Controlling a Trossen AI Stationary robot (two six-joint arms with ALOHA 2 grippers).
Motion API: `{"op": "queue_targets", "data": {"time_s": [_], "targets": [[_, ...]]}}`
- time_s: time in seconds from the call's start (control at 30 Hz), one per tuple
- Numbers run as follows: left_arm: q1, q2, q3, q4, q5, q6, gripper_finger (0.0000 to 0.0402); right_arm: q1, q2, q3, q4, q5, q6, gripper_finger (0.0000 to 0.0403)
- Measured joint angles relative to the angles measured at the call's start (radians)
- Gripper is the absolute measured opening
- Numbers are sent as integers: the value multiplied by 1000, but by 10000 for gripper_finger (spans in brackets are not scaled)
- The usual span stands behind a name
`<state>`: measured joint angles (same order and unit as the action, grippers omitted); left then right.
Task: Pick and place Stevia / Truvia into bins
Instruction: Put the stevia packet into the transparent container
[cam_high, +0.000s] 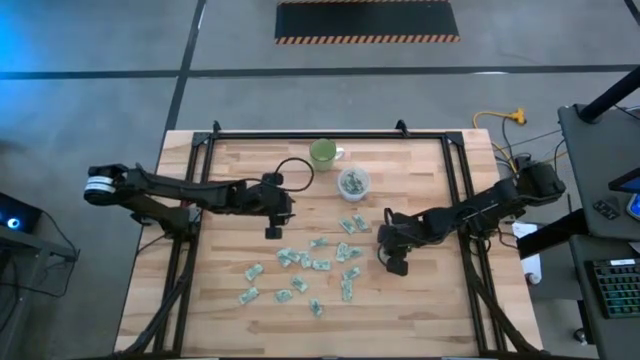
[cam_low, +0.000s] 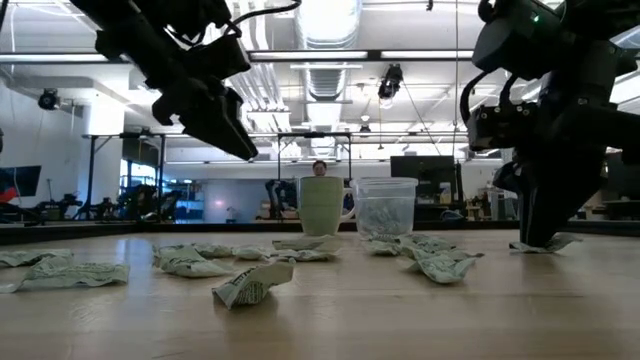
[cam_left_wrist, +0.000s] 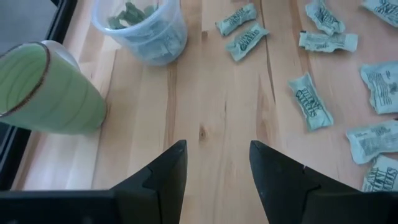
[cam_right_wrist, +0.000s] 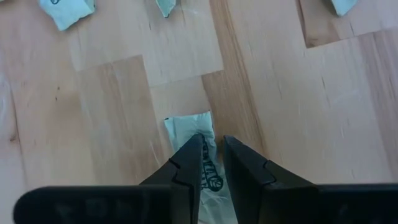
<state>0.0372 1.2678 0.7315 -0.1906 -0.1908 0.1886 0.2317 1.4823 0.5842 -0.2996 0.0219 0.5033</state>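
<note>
Many pale green and white Stevia sachets (cam_high: 300, 262) lie flat and scattered over the middle of the wooden table. A few more sit inside the clear plastic cup (cam_high: 353, 182), which stands on its base toward the far edge. My right gripper (cam_high: 397, 265) is down at the table, right of the scatter, nearly shut over one sachet (cam_right_wrist: 186, 126). My left gripper (cam_high: 272, 231) hangs open above bare wood behind the left part of the sachets, raised well off the table in the low view (cam_low: 235, 135). In its wrist view the fingers (cam_left_wrist: 217, 146) point toward the cup (cam_left_wrist: 146, 28). My right gripper (cam_right_wrist: 213, 138) is about to pinch a single sachet between its two fingers, coming from above and pointing down. The fingers sit at about the sachet's middle, and its free end (cam_right_wrist: 189, 127) sticks out past them. The sachet still lies on the table (cam_low: 555, 242).
A green mug (cam_high: 324, 153) stands just left of the clear cup near the far edge. A black frame rail (cam_high: 330, 136) borders the table. Bare wood lies along the near edge and beside the left gripper. A person shows far off in the room behind the mug (cam_low: 319, 168).
</note>
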Motion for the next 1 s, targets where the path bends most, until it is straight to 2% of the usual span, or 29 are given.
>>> {"op": "queue_targets", "data": {"time_s": [0.3, 0.57, 0.8, 1.0], "targets": [[0, 0, -1, -3, 0, -1, 158, 8, -22, -2, 2, 8, -5, 12], [0, 1, -1, -3, 0, 0, 158, 9, -34, -1, -1, 7, -51, 9], [0, 1, -2, -3, 0, 0, 158, 8, -41, 71, -2, 45, -211, 8], [0, 2, -2, -3, 0, 0, 158, 6, -42, 171, -10, 201, -437, 8]]}}
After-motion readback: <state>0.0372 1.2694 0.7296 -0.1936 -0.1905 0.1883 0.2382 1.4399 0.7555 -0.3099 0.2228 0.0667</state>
